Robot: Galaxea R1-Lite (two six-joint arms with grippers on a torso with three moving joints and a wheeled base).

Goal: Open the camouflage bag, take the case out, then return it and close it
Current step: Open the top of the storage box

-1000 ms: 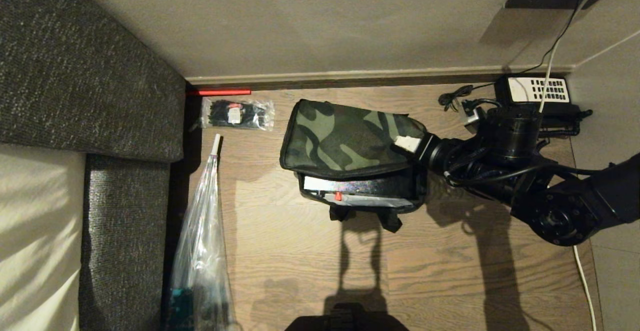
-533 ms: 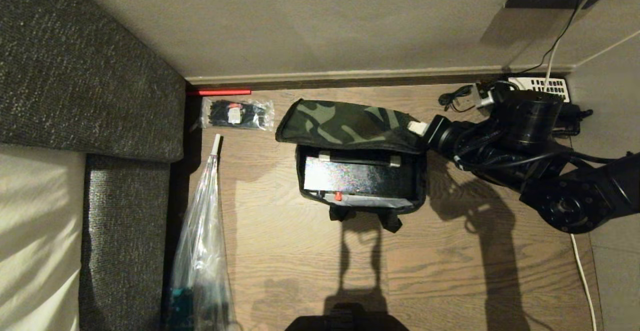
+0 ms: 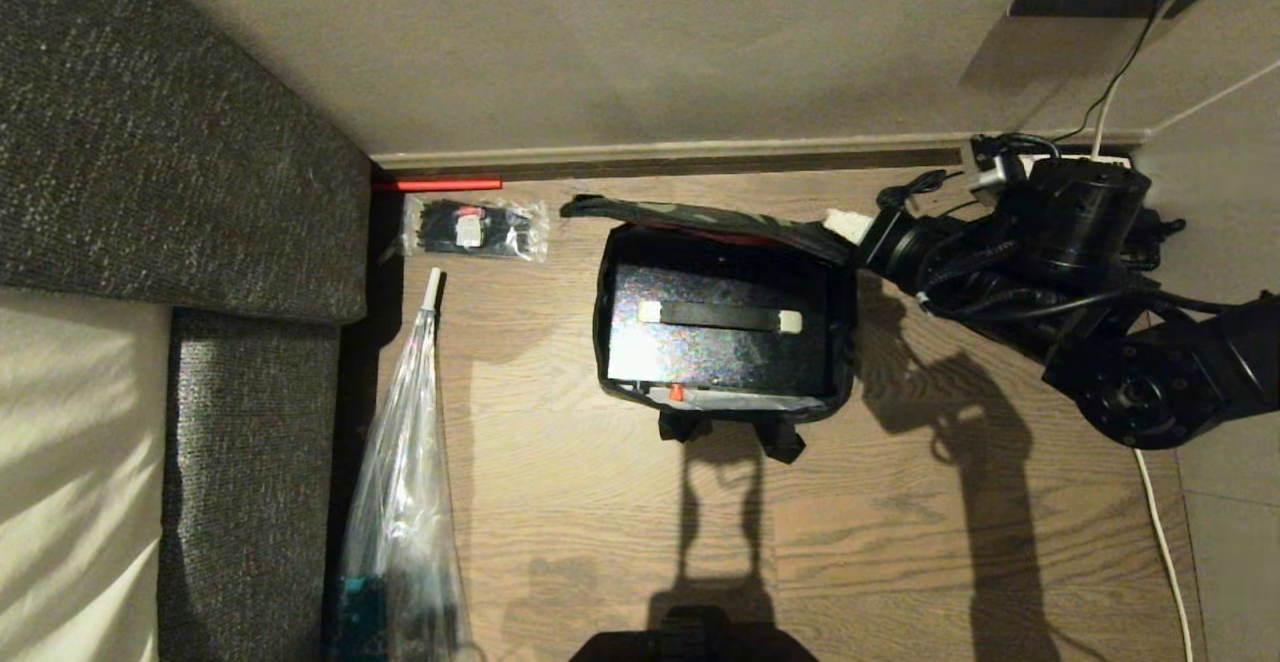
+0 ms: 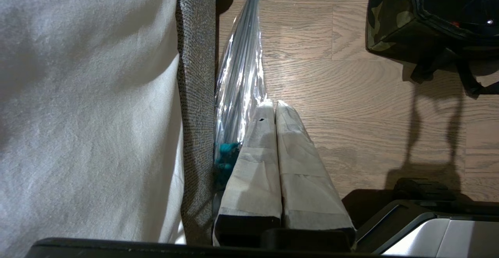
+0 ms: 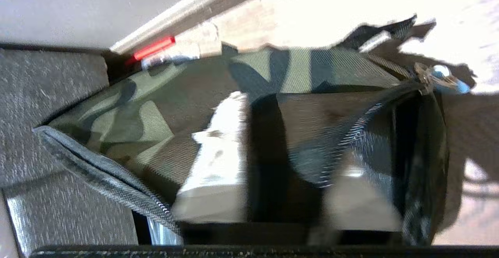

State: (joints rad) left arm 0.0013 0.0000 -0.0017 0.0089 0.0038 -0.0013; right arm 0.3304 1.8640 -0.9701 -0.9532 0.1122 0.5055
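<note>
Wood floor (image 3: 600,542) against a pale wall, sofa (image 3: 180,192) at left. The bag (image 3: 845,342) sits mid-floor with its lid (image 3: 690,212) swung up toward the wall. The case (image 3: 720,347) lies flat inside, red knob on its near edge. Right gripper (image 3: 845,227) is at the lid's far-right corner, against the fabric; fingers stand apart, whether they pinch the lid cannot be told. Left gripper (image 4: 273,106) hangs near the sofa, fingers pressed together.

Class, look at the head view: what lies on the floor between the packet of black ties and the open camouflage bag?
Nothing: in the head view, bare wooden floor separates the packet of ties from the camouflage bag.
</note>
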